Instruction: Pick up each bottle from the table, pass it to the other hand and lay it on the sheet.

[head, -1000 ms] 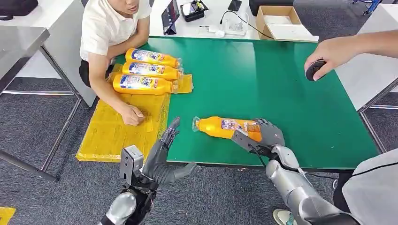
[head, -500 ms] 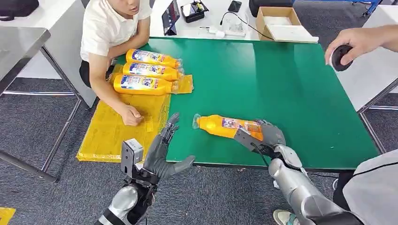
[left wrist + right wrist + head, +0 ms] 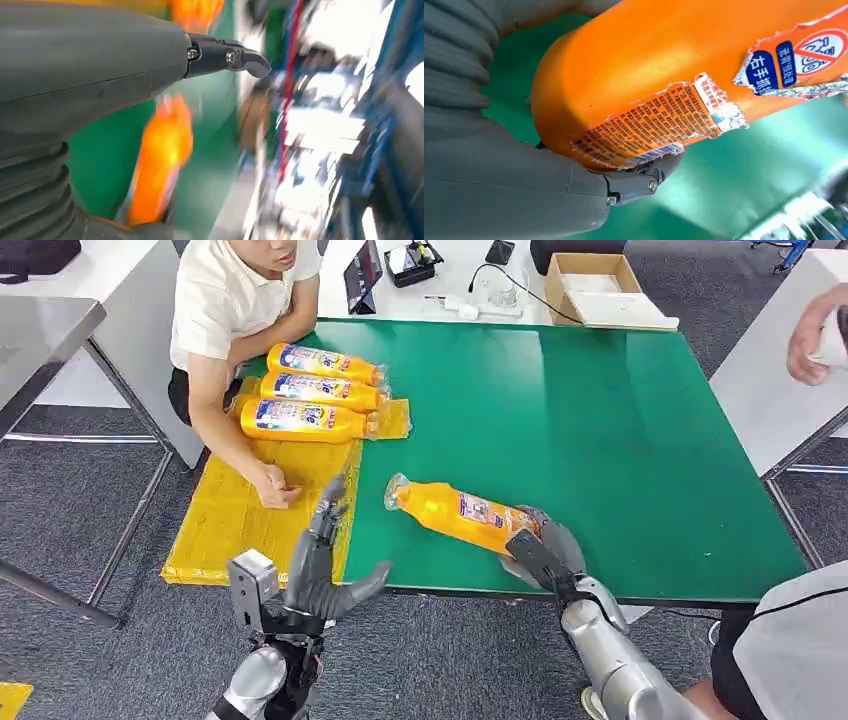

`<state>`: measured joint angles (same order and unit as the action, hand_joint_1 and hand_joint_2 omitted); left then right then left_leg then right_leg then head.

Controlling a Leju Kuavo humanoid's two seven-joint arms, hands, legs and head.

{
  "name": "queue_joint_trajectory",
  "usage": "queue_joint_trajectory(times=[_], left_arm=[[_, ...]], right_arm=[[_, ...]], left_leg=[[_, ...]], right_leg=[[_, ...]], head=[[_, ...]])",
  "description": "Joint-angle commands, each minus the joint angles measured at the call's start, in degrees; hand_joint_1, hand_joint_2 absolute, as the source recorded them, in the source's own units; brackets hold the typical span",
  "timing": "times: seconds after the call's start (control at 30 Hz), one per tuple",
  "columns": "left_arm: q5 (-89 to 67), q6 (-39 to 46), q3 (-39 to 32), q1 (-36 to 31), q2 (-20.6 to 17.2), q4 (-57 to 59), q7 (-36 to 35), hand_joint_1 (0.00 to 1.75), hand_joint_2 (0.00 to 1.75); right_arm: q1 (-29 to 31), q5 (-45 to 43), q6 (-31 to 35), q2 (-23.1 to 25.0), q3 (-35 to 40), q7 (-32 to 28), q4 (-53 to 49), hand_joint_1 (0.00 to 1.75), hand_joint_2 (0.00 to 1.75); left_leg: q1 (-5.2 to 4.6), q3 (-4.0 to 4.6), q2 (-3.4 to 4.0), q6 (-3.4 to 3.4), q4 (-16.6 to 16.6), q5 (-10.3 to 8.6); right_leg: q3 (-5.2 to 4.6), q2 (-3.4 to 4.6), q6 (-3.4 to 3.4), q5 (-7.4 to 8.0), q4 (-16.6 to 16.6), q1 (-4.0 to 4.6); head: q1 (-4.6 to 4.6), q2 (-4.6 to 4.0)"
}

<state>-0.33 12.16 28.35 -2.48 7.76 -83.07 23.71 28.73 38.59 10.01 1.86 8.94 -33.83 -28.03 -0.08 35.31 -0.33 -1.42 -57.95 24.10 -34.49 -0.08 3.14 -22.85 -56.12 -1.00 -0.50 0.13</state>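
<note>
Green counter (image 3: 600,420) is just below my lifted bottle (image 3: 455,511), right hand (image 3: 540,545) fingers clamped on its base for handover; left hand (image 3: 318,565) fingers spread, waiting.

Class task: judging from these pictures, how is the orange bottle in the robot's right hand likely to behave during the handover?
The orange bottle is round, so probably rolls if released. Its glossy skin and torn label suggest slipperiness. The right hand grips its base, so it may droop.

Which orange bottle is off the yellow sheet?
The orange plastic bottle gripped by the right hand above the green table; the other three lie on the sheet.
</note>
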Motion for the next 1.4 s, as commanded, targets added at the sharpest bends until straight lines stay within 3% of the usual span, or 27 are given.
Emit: queue_joint_trajectory(times=[0.03, 0.27, 0.3, 0.37, 0.43, 0.57, 0.7, 0.73, 0.93, 1.27, 1.4], left_arm=[[1.68, 2.00, -5.36, 3.26, 1.40, -3.08, 0.66, 0.00, 1.75], [5.77, -1.60, -3.64, 6.48, -0.53, -1.95, -1.57, 0.00, 1.75], [6.57, -3.50, -2.41, 6.51, -0.94, -1.90, -1.89, 0.00, 1.75], [7.98, -6.79, -0.73, 6.22, -1.81, -1.62, -3.35, 0.00, 1.75], [9.43, -8.49, -0.47, 6.07, -1.75, -1.08, -3.90, 0.00, 1.75], [10.69, -9.82, -0.58, 5.76, -1.58, -0.53, -4.61, 0.00, 1.75], [19.61, -21.50, 2.20, 4.18, -3.48, 3.37, -10.47, 0.00, 1.75], [16.91, -21.65, 2.28, 3.56, -3.41, 4.73, -7.16, 0.00, 1.75], [19.17, -25.70, 1.68, 1.54, -1.33, 6.28, -9.45, 0.00, 1.75], [18.68, -25.80, 1.58, 0.79, -2.06, 5.42, -8.85, 0.00, 1.75], [16.36, -22.37, -0.04, -0.21, -0.49, 4.93, -6.32, 0.00, 1.75]], right_arm=[[-4.77, -3.93, -0.14, 1.55, -1.58, -0.91, -9.60, 1.75, 1.75], [-18.16, -16.67, -5.31, 5.20, 2.18, -3.63, -30.58, 1.75, 1.75], [-18.85, -17.27, -4.52, 5.99, 3.20, -2.05, -31.76, 1.61, 1.75], [-18.75, -16.92, -3.55, 6.71, 5.29, -1.73, -32.48, 1.75, 1.75], [-18.44, -17.96, -4.83, 7.11, 6.81, -1.76, -33.08, 1.75, 1.75], [-18.23, -19.25, -5.45, 6.54, 8.23, -1.67, -33.55, 1.75, 1.75], [-17.07, -20.34, -8.86, 8.14, 13.96, -1.51, -33.53, 1.75, 1.75], [-15.99, -20.48, -9.11, 8.72, 16.00, -1.52, -32.13, 1.75, 1.75], [-13.79, -20.28, -10.63, 9.76, 22.32, -2.46, -27.55, 1.75, 1.75], [-12.90, -19.09, -10.72, 10.23, 25.27, -3.08, -24.78, 1.75, 1.75], [-13.33, -18.78, -11.09, 9.92, 26.95, -3.21, -25.06, 1.75, 1.75]], left_leg=[[0.03, -0.08, 0.11, 0.06, 0.01, 0.10], [0.03, -0.07, 0.01, 0.09, 0.08, 0.10], [0.08, -0.23, 0.09, 0.14, 0.09, 0.21], [0.06, -0.20, 0.12, 0.19, 0.04, 0.26], [0.05, 0.13, 0.13, 0.13, 0.05, 0.12], [0.09, -0.02, 0.13, 0.16, 0.05, 0.19], [0.07, 0.09, 0.07, 0.14, 0.07, 0.12], [0.09, -0.09, 0.15, 0.17, 0.08, 0.21], [0.12, 0.06, 0.15, 0.17, 0.08, 0.12], [0.19, -0.02, 0.08, 0.17, 0.08, 0.15], [0.17, 0.12, 0.06, 0.14, 0.08, 0.11]], right_leg=[[0.06, 0.09, -0.10, -0.06, 0.01, 0.04], [0.05, -0.01, -0.13, -0.11, 0.06, 0.04], [0.18, 0.07, -0.20, -0.19, 0.07, 0.10], [0.10, 0.09, -0.21, -0.22, -0.01, 0.08], [-0.23, 0.11, -0.16, -0.10, -0.01, 0.04], [-0.08, 0.09, -0.20, -0.17, 0.01, 0.08], [-0.19, 0.05, -0.18, -0.13, 0.02, 0.04], [-0.03, 0.12, -0.23, -0.19, 0.01, 0.07], [-0.17, 0.09, -0.21, -0.10, 0.03, 0.10], [-0.04, 0.00, -0.22, -0.16, 0.04, 0.17], [-0.18, 0.02, -0.17, -0.11, 0.04, 0.15]], head=[[-0.02, 0.00], [0.02, 0.00], [-0.04, 0.00], [-0.02, 0.00], [-0.04, 0.00], [-0.02, 0.00], [0.00, 0.00], [0.00, 0.00], [-0.02, 0.00], [0.00, 0.00], [-0.02, 0.00]])
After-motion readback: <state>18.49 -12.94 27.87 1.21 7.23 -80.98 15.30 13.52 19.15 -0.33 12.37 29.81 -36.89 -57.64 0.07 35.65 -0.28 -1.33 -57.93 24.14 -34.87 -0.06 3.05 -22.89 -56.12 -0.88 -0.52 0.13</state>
